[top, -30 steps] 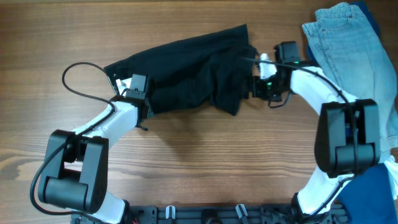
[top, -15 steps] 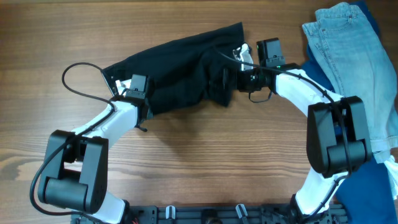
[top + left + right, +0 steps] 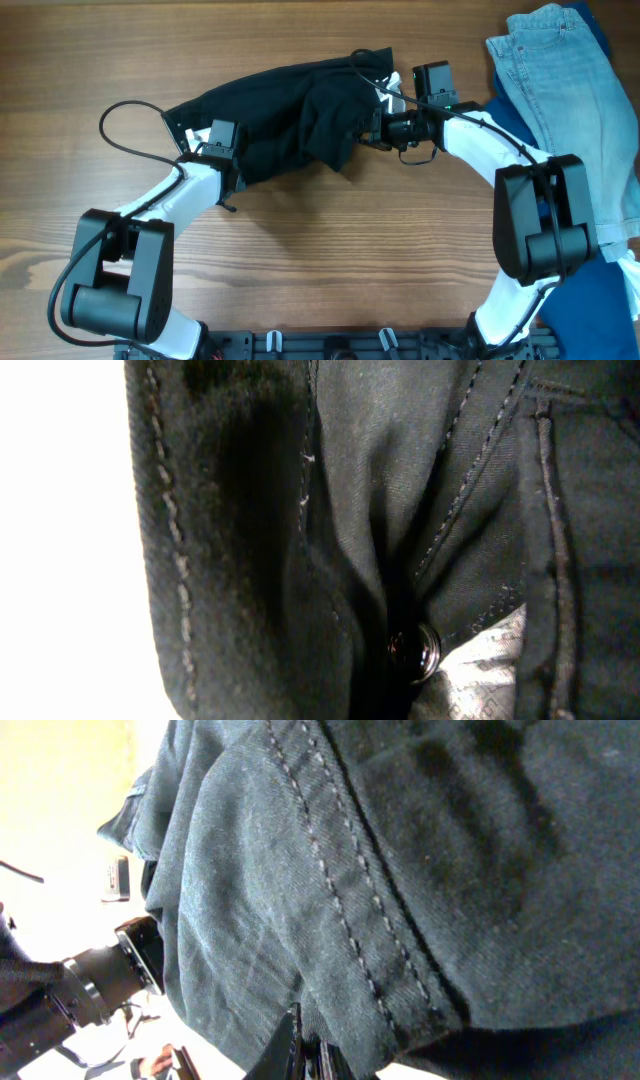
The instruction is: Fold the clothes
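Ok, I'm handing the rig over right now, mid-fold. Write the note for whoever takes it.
Left gripper: shut at the black garment's left edge, fingers buried in fabric; it looks like a grip.
Right gripper: shut on a stitched hem at the garment's right end.
Things: garment bunched across the middle of the table, right end lapped toward the centre. Light blue jeans lie apart at far right.
Done: both ends gripped, first fold begun.
Left: carry the right end across, flatten, finish folding.

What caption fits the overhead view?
Left gripper and right gripper pinch opposite sides of the bunched black garment; jeans lie aside.
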You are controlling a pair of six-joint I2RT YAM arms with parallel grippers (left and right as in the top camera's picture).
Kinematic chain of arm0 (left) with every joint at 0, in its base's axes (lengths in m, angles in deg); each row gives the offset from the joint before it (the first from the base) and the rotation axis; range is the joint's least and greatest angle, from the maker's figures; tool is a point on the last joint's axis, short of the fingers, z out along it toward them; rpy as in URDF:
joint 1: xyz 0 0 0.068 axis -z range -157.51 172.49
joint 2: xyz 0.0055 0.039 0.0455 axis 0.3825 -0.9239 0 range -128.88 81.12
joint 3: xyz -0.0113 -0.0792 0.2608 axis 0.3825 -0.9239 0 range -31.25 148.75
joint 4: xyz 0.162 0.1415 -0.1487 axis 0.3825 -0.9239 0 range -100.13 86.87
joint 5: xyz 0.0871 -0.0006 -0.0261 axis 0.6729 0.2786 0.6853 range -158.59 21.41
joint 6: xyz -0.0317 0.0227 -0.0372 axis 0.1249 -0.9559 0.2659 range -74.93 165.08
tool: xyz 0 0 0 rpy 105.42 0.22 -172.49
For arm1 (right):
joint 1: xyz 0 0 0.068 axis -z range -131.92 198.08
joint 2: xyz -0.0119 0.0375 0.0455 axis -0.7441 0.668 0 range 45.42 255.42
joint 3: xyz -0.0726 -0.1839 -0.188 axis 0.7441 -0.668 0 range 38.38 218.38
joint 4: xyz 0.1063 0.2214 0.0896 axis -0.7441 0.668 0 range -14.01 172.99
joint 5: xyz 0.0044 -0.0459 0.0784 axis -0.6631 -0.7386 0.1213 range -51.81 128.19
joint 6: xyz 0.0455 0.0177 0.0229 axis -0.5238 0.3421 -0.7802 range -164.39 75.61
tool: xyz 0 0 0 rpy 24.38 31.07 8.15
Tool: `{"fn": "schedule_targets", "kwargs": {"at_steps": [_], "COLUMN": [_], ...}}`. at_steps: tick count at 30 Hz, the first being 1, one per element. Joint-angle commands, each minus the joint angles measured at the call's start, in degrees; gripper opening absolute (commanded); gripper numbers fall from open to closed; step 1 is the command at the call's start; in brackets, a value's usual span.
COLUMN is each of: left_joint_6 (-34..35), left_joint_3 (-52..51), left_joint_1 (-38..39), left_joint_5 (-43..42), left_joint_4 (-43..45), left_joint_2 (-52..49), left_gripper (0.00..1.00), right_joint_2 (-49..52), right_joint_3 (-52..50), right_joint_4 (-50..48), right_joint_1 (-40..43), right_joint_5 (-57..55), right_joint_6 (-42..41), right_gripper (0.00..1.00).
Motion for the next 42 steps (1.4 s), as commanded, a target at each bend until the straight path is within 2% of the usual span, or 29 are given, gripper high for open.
{"fn": "schedule_targets", "kwargs": {"at_steps": [1,7,18,29,30,31,32,33,35,36,38,42], "left_joint_6": [-0.9,-0.9,-0.9,-0.9,-0.9,-0.9,-0.9,-0.9,-0.8,-0.7,-0.7,-0.7], "left_joint_3": [-1.9,-1.9,-1.9,-1.9,-1.9,-1.9,-1.9,-1.8,-1.8,-1.8,-1.8,-1.7], "left_joint_1": [-0.7,-0.7,-0.7,-0.7,-0.7,-0.7,-0.7,-0.7,-0.7,-0.7,-0.6,-0.6], "left_joint_5": [-1.2,-1.2,-1.2,-3.0,-3.0,-3.1,-3.1,-3.2,-4.2,-4.5,-4.4,-4.2], "left_joint_4": [-1.6,-1.6,-1.6,-4.6,-4.3,-3.9,-3.5,-3.0,-2.8,-2.8,-2.9,-2.0], "left_joint_2": [-1.4,-1.4,-1.4,-1.4,-1.4,-1.4,-1.4,-1.4,-1.4,-1.4,-1.4,-0.3], "left_gripper": [0.04,0.04,0.04,0.04,0.06,0.27,0.81,1.00,1.00,1.00,1.00,1.00], "right_joint_2": [0.5,0.5,0.5,0.5,0.5,0.5,0.5,0.5,0.5,0.5,0.5,0.2], "right_joint_3": [0.0,0.0,-0.1,-0.1,-0.1,-0.1,-0.1,-0.1,-0.1,-0.1,-0.1,-0.1], "right_joint_4": [0.0,5.8,12.0,18.7,18.7,18.8,19.0,19.1,19.2,19.1,19.1,19.0], "right_joint_1": [0.5,6.2,21.9,28.2,28.2,28.2,28.2,28.2,28.2,28.2,28.2,28.2], "right_joint_5": [-1.2,-7.8,-10.7,-14.9,-15.1,-15.1,-15.5,-15.5,-15.5,-15.5,-15.5,-15.5], "right_joint_6": [-1.9,-2.3,-0.7,5.4,6.0,6.8,6.8,6.8,6.8,6.7,6.8,6.8], "right_gripper": [0.04,0.05,0.04,0.04,0.04,0.04,0.04,0.14,0.39,0.46,0.53,0.59]}}
